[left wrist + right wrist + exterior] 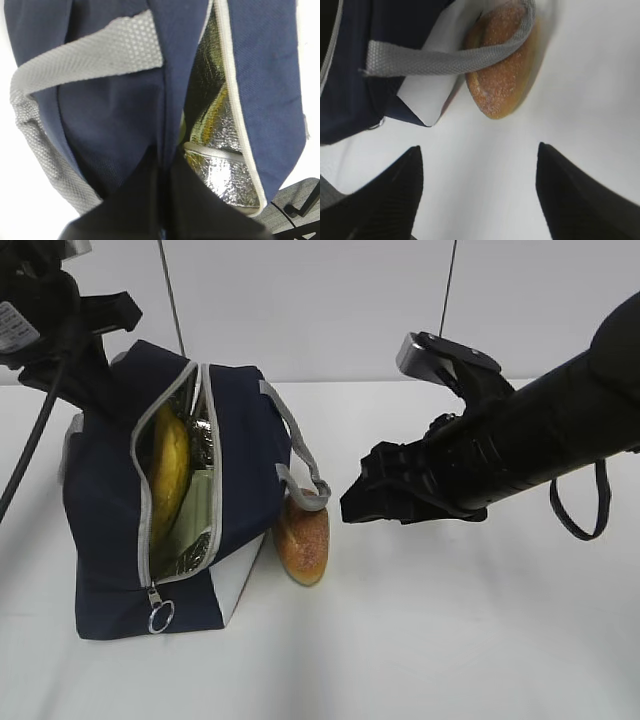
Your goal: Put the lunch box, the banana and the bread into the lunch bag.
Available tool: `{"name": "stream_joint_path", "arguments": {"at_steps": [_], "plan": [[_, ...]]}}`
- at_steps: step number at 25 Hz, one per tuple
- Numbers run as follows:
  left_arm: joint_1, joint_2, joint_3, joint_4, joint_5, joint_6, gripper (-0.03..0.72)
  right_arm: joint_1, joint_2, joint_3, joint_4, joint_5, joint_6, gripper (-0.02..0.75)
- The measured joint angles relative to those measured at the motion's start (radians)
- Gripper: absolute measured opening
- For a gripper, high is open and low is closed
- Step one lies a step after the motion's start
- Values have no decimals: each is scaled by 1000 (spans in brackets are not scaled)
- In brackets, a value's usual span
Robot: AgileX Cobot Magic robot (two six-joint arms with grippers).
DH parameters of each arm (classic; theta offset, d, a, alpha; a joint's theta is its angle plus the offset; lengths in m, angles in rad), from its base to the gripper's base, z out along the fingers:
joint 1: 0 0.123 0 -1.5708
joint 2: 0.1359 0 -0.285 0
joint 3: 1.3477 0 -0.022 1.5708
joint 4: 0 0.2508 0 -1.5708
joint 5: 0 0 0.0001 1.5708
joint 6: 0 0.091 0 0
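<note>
Exterior view first. Right gripper [352,502] hanging just right of the bread [303,538], jaws spread wide, nothing between them, not touching the roll. Left arm up at the top left corner behind the lunch bag [110,540]; fingertips hidden there. Bag standing on the white table [450,640], zipper mouth gaping toward the camera, zipper pull [160,616] dangling at the bottom. Inside: the banana [168,475] upright against the foil lining [200,445], and a pale green slab beside it, apparently the lunch box [197,505]. Bread lying on the table, tucked against the bag's right side under a grey strap [300,465]. Plenty of bare table right and front.

Left wrist view. Left gripper [162,200] clenched on a fold of navy fabric at the bag's opening edge. Foil showing through the gap on the right, a yellow glint deep inside. Grey strap [85,62] crossing the upper left.

Right wrist view. Two dark fingertips [395,195] far apart at the bottom, bare table between. Bread [502,75] ahead, strap [445,57] draped over it, white side patch [427,92] touching its left.
</note>
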State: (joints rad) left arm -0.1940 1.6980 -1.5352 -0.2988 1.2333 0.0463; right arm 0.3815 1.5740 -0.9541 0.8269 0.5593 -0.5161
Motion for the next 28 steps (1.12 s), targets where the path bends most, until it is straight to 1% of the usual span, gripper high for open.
{"name": "stream_joint_path", "arguments": {"at_steps": [8, 13, 17, 21, 23, 28], "plan": [[0, 0, 0, 1, 0, 0, -2, 0, 150, 0, 215, -32, -33, 535], [0, 0, 0, 3, 0, 0, -2, 0, 248, -5, 350, 7, -211, 535], [0, 0, 0, 16, 0, 0, -2, 0, 293, -49, 373, 26, -275, 546], [0, 0, 0, 30, 0, 0, -2, 0, 339, -116, 378, 50, -299, 624], [0, 0, 0, 30, 0, 0, -2, 0, 363, -139, 378, 58, -301, 645], [0, 0, 0, 31, 0, 0, -2, 0, 406, -182, 378, 43, -305, 653]]}}
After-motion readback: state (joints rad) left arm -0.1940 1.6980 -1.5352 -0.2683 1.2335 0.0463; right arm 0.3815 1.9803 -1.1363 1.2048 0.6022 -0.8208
